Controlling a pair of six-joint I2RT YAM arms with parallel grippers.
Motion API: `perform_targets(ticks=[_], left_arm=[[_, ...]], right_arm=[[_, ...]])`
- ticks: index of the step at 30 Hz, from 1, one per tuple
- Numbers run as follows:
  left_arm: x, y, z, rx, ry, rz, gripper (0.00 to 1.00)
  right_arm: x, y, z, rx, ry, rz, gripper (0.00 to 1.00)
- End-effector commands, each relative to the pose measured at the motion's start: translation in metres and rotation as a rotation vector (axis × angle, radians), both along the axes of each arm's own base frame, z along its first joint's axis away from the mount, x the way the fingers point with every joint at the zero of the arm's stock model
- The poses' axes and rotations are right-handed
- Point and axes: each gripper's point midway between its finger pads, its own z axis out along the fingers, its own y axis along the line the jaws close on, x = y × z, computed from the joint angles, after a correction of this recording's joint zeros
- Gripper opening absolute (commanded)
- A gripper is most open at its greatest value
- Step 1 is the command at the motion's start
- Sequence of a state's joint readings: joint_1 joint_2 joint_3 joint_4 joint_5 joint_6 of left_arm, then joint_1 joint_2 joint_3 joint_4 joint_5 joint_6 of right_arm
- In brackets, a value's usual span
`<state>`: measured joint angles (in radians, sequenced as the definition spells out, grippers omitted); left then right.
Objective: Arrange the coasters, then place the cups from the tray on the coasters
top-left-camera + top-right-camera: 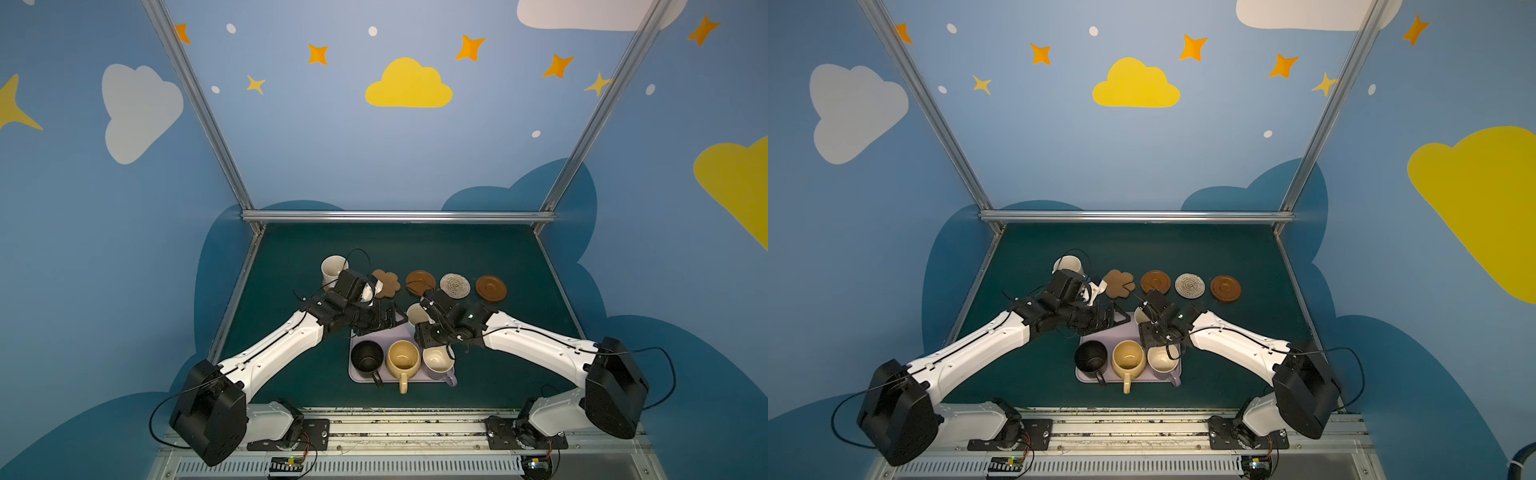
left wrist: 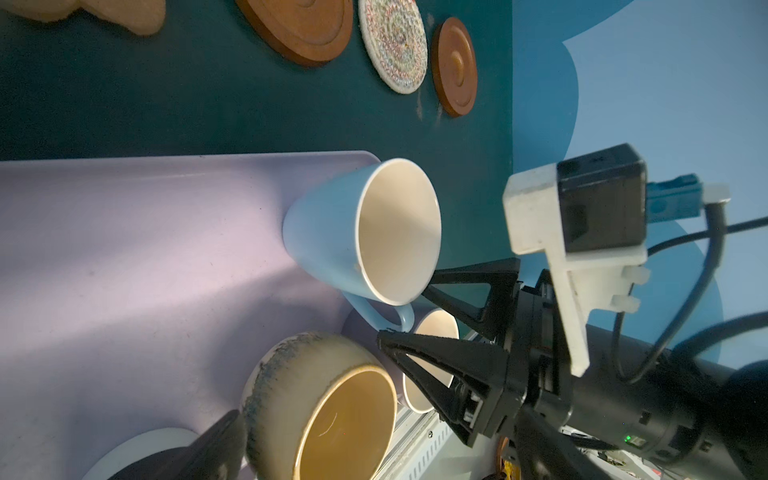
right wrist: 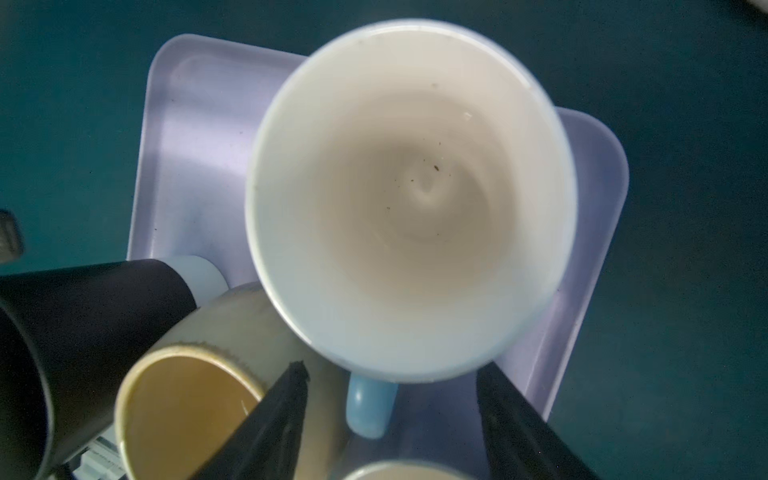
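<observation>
At the far left of the row in a top view, the cream speckled mug [image 1: 333, 266] stands on a tan woven round coaster [image 1: 327, 285], of which only an edge shows. Just right of it, the left gripper [image 1: 388, 319] hangs over the upper left corner of the flat lilac-pink tray [image 1: 390, 337], jaws spread wide and empty. Along the upper band of the dark green table [image 1: 457, 249] lie the tan flower-shaped coaster [image 1: 385, 283], a brown wooden ringed disc [image 1: 420, 281], the pale woven round coaster [image 1: 455, 285] and a second brown wooden disc [image 1: 491, 288], all bare. The black mug [image 1: 367, 356], mustard yellow mug [image 1: 403, 358] and lilac purple mug [image 1: 438, 360] line the tray's lower edge. The light blue mug [image 1: 415, 313] sits at its upper right corner. The right gripper [image 3: 390, 372] is down over that mug. In the right wrist view its jaws stand apart on either side of the blue handle [image 3: 370, 409], touching neither side. The step in hand looks like grasping this mug by the handle. I would centre the loop between the fingers and close squarely. Then lift straight up before travelling, since the mustard mug crowds one finger. Keep the mug upright and pass clear of the left gripper.
</observation>
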<state>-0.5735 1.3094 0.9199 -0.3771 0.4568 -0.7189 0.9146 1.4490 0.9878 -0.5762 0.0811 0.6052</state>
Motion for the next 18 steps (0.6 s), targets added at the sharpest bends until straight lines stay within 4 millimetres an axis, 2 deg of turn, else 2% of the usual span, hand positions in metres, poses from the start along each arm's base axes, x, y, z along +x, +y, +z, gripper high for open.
perform_targets(ticks=[1,7,14,18], left_arm=[[0.002,0.004,0.003,0.011,-0.028,0.017,1.00],[0.003,-0.002,0.007,-0.056,-0.029,0.032,0.99],[0.003,-0.001,0.007,-0.052,-0.030,0.034,1.00],[0.002,0.006,0.005,0.006,-0.040,0.045,0.99]], right_arm=[[0.004,-0.002,-0.006,-0.040,-0.019,-0.029,0.58],[0.002,0.003,-0.011,-0.022,-0.021,-0.022,0.46],[0.000,0.013,-0.013,0.014,-0.017,-0.006,0.36],[0.003,0.004,-0.017,-0.047,-0.021,-0.028,0.33]])
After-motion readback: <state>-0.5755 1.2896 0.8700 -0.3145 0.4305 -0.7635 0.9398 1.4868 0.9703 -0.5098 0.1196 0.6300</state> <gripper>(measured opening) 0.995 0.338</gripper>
